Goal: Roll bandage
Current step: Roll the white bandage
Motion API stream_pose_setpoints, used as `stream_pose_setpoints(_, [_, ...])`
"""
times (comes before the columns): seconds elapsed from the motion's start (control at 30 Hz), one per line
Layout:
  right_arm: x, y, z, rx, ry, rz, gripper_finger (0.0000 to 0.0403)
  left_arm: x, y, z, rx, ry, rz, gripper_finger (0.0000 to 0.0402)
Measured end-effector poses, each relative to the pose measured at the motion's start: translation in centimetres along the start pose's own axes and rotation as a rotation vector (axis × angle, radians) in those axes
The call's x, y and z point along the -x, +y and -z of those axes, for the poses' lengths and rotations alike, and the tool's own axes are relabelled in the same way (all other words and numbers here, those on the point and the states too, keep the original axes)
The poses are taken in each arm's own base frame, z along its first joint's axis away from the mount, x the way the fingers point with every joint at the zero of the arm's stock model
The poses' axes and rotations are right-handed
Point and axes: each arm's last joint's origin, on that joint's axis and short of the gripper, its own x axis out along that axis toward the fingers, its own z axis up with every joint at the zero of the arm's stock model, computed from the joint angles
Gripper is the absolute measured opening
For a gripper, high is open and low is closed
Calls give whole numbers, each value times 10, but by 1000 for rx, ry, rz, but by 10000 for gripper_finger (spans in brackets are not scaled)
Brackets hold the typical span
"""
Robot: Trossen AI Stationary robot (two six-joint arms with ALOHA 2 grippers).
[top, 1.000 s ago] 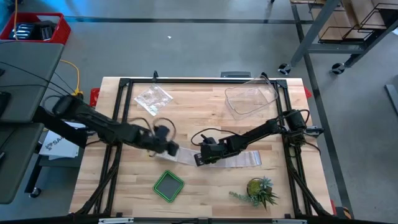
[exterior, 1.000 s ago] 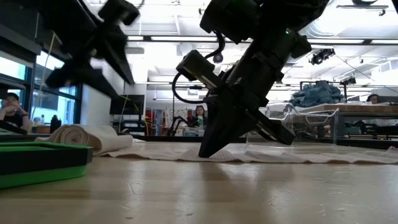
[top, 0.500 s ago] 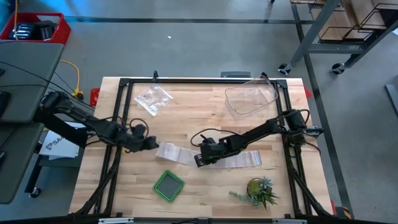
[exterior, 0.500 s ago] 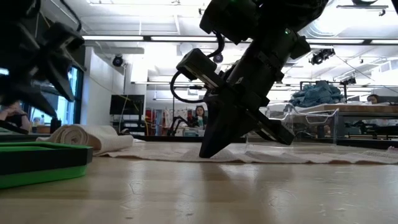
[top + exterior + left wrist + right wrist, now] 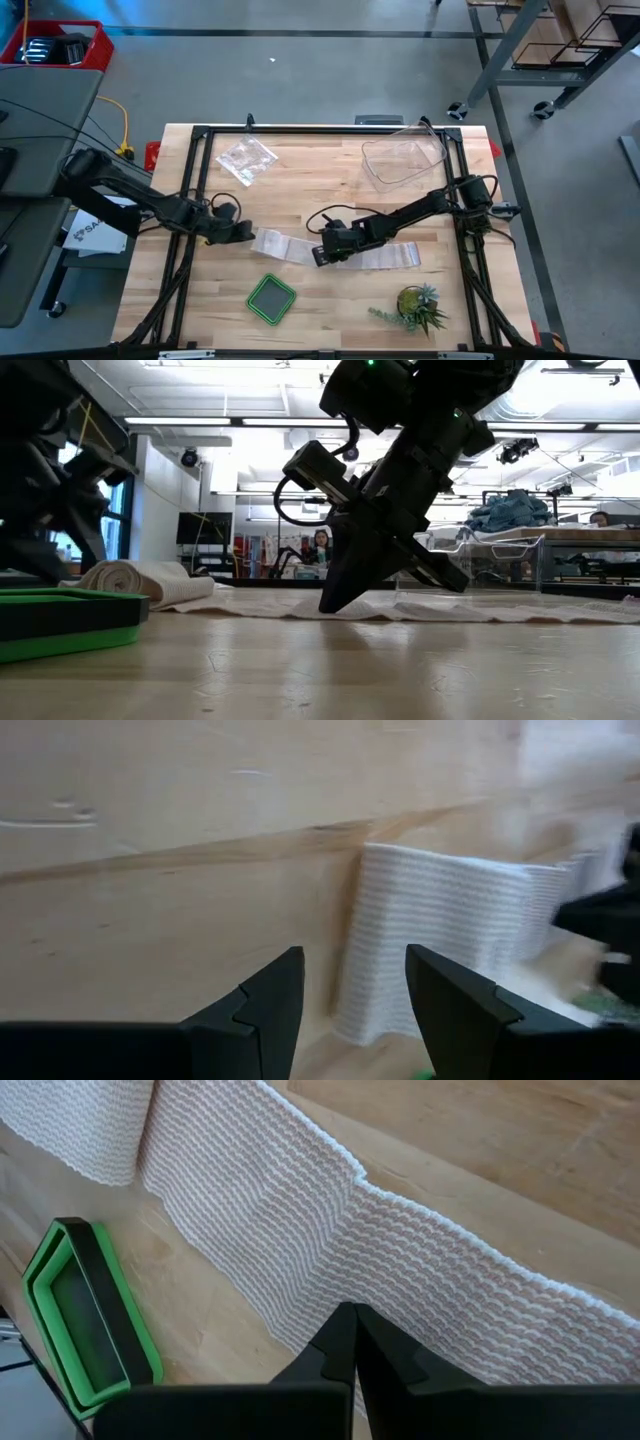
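The white gauze bandage lies on the wooden table as a small roll [image 5: 268, 241] at its left end, with a flat strip [image 5: 395, 256] running toward the table's right. The roll also shows in the low view [image 5: 128, 578] and the left wrist view [image 5: 432, 945]. My left gripper [image 5: 244, 234] is open and low over the table just left of the roll, which lies ahead of its fingers [image 5: 350, 995], apart from them. My right gripper [image 5: 324, 256] is shut, its tips down on the strip [image 5: 300, 1220]. My right gripper presses its shut fingertips [image 5: 330, 603] down on the flat strip [image 5: 420, 1295], about the middle of its length, a little right of the roll. The fingers slant down from the table's right side. The strip lies flat on the table under them.
A green and black tray [image 5: 271, 298] sits near the front, just left of the right gripper. A small potted plant [image 5: 415, 308] stands at the front right. A clear plastic tub [image 5: 400, 160] and a crinkly clear bag [image 5: 246, 158] lie toward the far edge.
My left gripper has drawn back from above the roll toward the table's left edge and come down close to the table. The roll and strip have stayed where they were.
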Motion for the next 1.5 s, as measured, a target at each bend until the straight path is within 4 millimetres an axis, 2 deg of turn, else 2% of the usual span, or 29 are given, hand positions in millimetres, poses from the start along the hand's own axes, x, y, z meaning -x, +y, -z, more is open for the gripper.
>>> stream_pose_setpoints(0.17, [0,0,0,0,0,-2,0,-10,-3,1,-28,71,-27,170])
stream_pose_setpoints(0.5, [0,0,0,21,4,-3,0,-25,-8,0,-3,44,-19,162])
stream_pose_setpoints(0.6, [0,0,0,28,7,-4,0,-27,-8,1,-6,54,-29,118])
stream_pose_setpoints(0.7, [0,0,0,34,7,-4,0,-26,-7,2,-32,59,-42,34])
stream_pose_setpoints(0.77, [0,0,0,34,7,-3,0,-24,-9,2,-41,67,-35,12])
stream_pose_setpoints(1.3, [-1,-1,0,-32,11,1,0,7,-56,5,-97,54,14,1])
stream_pose_setpoints(1.5, [-1,-1,0,-36,11,2,0,1,-70,9,-98,40,33,1])
